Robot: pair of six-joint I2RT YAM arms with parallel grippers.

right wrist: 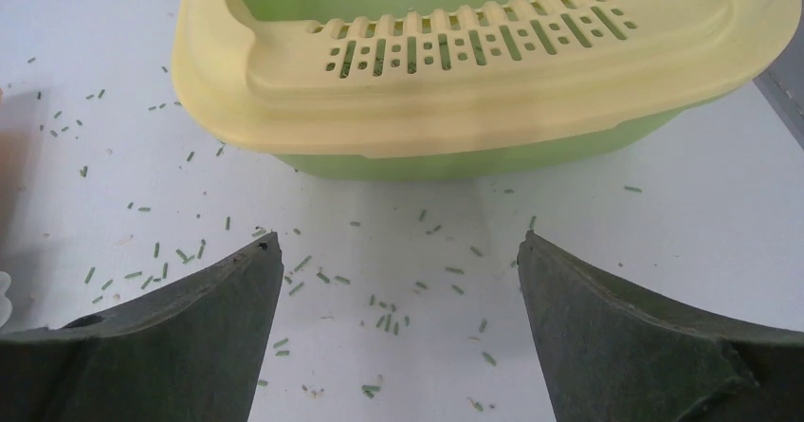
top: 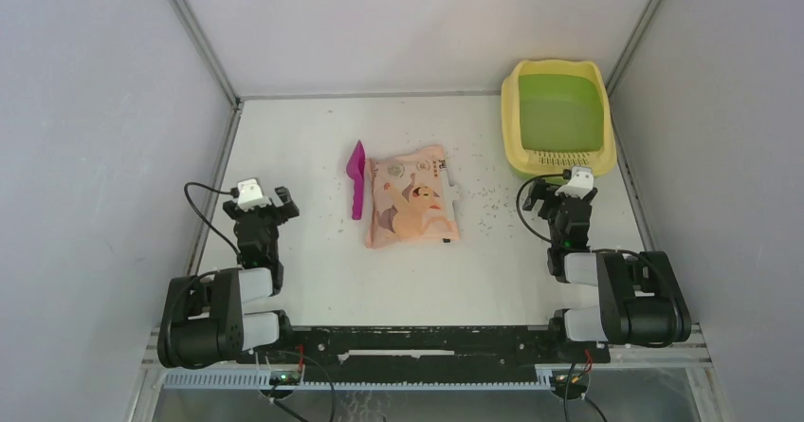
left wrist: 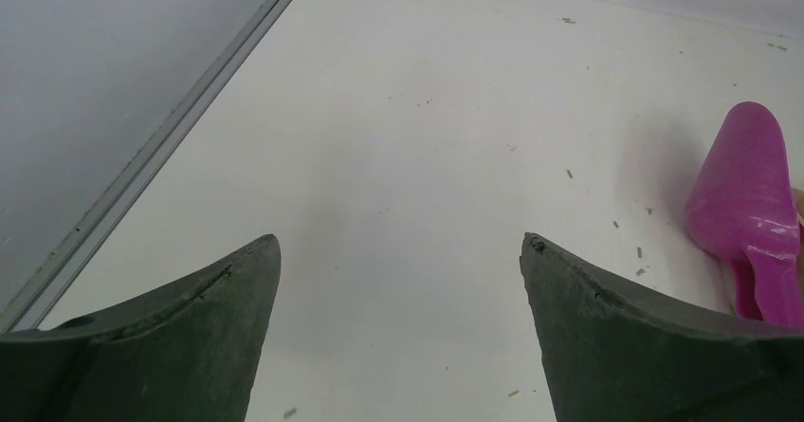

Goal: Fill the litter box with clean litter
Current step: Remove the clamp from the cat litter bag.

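The pale yellow-rimmed rectangular plastic litter box (top: 510, 123) sits far right on the white table (top: 313, 270), just beyond my right gripper (top: 559, 194). The peach-pink printed bag (top: 412, 199) lies mid-table, the magenta plastic scoop (top: 357, 180) beside its left edge. Tiny grey-green litter granules (top: 488, 199) lie scattered between bag and box.

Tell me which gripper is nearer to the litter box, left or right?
Right. The right gripper hangs open just before the slotted step of the litter box, not touching it. The left gripper is far off to its left, beyond the bag and the scoop.
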